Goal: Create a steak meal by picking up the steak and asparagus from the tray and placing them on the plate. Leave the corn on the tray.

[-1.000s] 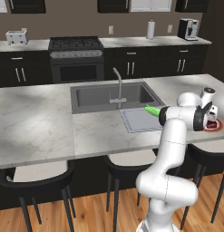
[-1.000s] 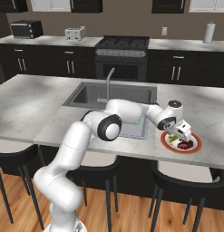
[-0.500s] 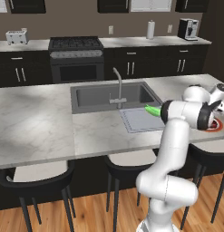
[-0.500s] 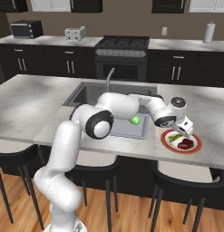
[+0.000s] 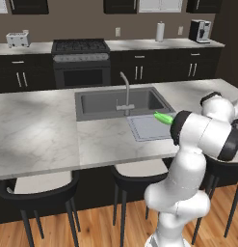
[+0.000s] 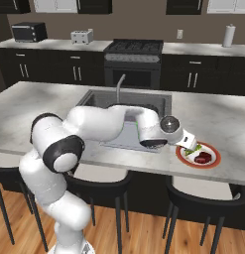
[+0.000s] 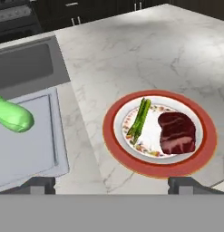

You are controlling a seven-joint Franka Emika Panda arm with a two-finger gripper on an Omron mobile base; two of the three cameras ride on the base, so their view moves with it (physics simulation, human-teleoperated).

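Hand view gives us the clearest look: the plate (image 7: 159, 168) sits on the marble counter (image 7: 145, 54) at about 4 o'clock from the picture's middle, with the steak (image 7: 177, 132) on its white centre toward 3 o'clock and the asparagus (image 7: 138, 120) beside it toward 9 o'clock, the two apart. At 9 o'clock we see the tray (image 7: 27, 149), with the corn (image 7: 12, 115) lying on its upper part. Our gripper (image 7: 111, 185) has its fingertips (image 7: 39, 185) spread wide near the bottom corners, and nothing sits between them. In the right base view we see the gripper (image 6: 189, 144) above the plate's (image 6: 213, 163) 11 o'clock rim. In the left base view the corn (image 5: 163, 117) rests at the tray's (image 5: 142, 130) 2 o'clock corner, beside the sink (image 5: 99, 103).
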